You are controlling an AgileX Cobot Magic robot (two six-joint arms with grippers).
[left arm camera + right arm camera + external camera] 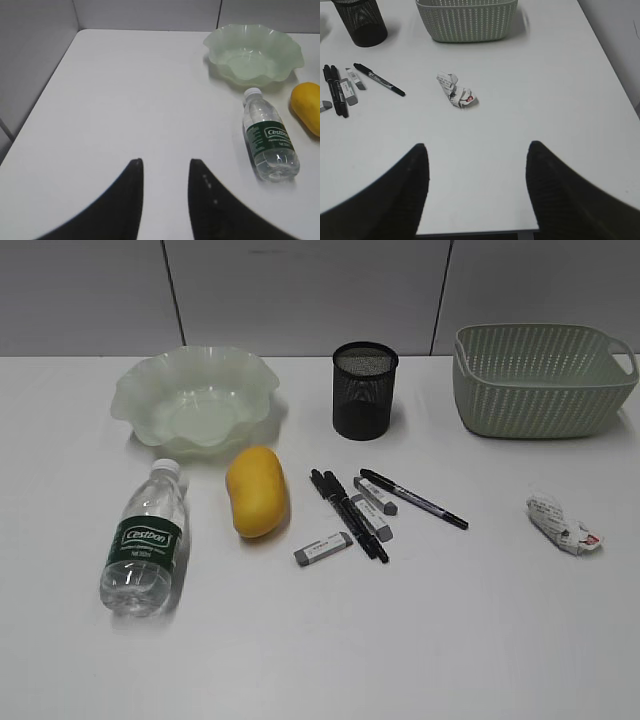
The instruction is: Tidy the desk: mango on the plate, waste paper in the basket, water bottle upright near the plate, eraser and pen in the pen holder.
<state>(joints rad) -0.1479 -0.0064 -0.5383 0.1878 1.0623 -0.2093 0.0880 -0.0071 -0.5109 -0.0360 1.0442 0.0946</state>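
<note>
The mango point(257, 491) lies on the desk point(320, 640) in front of the ruffled green plate point(195, 395). The water bottle point(143, 540) lies on its side at the left. Three pens point(348, 512) and three erasers point(322, 549) lie in the middle, in front of the black mesh pen holder point(364, 390). The waste paper point(563, 523) lies at the right, in front of the basket point(540, 378). My left gripper point(165, 162) is open and empty over bare desk, left of the bottle point(269, 142). My right gripper point(476, 147) is open and empty near the front edge, short of the paper point(455, 91).
A grey panelled wall point(300, 290) runs behind the desk. The desk's front edge point(470, 232) and right edge show in the right wrist view. The desk's left edge point(35, 105) shows in the left wrist view. Neither arm shows in the exterior view.
</note>
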